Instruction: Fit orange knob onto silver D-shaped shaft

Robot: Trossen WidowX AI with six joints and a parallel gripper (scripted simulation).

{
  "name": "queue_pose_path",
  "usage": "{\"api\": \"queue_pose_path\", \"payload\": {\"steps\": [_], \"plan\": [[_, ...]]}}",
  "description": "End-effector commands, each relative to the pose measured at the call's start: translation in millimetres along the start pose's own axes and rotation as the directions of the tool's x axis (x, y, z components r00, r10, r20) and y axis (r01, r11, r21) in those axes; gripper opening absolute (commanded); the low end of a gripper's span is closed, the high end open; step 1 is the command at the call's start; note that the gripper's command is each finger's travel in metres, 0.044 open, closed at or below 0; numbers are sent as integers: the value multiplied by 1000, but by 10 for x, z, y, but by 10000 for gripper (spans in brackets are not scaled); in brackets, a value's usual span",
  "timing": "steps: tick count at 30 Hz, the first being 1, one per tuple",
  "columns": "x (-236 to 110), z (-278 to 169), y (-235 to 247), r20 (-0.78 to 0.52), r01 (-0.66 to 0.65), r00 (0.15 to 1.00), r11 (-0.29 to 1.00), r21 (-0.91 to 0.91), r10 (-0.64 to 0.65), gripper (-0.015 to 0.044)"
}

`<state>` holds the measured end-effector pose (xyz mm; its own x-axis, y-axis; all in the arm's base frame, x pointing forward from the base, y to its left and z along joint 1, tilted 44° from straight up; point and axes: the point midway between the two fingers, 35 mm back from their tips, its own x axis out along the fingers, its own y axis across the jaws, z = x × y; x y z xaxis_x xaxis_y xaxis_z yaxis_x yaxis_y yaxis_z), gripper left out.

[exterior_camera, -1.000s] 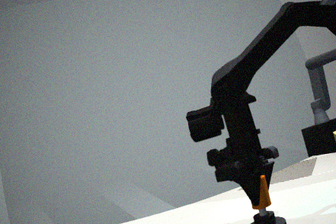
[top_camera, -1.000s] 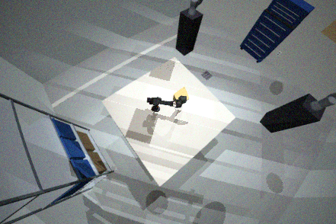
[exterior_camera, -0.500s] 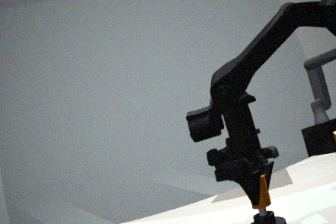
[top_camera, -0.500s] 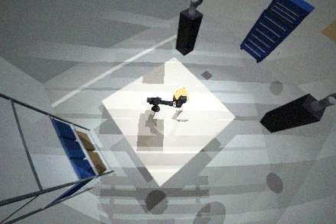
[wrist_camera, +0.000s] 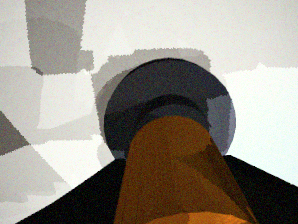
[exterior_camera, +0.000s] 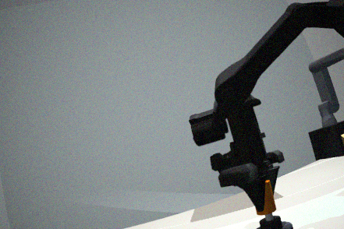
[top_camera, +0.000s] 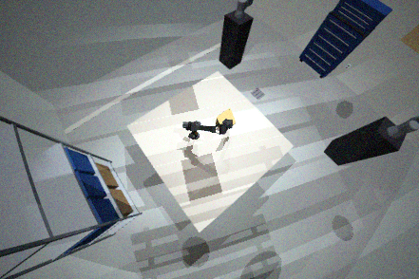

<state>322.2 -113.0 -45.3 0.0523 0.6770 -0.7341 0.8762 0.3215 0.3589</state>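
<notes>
We find the hand (exterior_camera: 263, 202) clamped on the tapered orange knob (exterior_camera: 267, 198), seemingly directly above the dark round pedestal (wrist_camera: 169, 108), axis upright.

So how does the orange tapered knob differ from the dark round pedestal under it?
The orange tapered knob is bright, tall and cone-like; the dark round pedestal is near-black, low and disc-shaped. The knob is clamped in the gripper and raised; the pedestal rests on the table. In the wrist view the knob's lower end looks narrower than the pedestal. Both look centred on one axis.

Open tabletop (top_camera: 252, 157) around the pedestal (wrist_camera: 220, 106) — yellow block (top_camera: 225, 115) well away
</notes>
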Motion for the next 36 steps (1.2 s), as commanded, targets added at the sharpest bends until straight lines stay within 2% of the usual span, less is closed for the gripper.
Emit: {"api": "queue_pose_path", "payload": {"steps": [1, 21, 28, 36], "plan": [[1, -2, -7, 0, -4, 1000, 1000, 4, 4, 0], [-44, -44, -52, 0, -3, 1000, 1000, 4, 3, 0], [-35, -34, -45, 0, -3, 1000, 981, -194, 3, 0], [-41, -4, -33, 1, -3, 1000, 979, -204, 3, 0]]}}
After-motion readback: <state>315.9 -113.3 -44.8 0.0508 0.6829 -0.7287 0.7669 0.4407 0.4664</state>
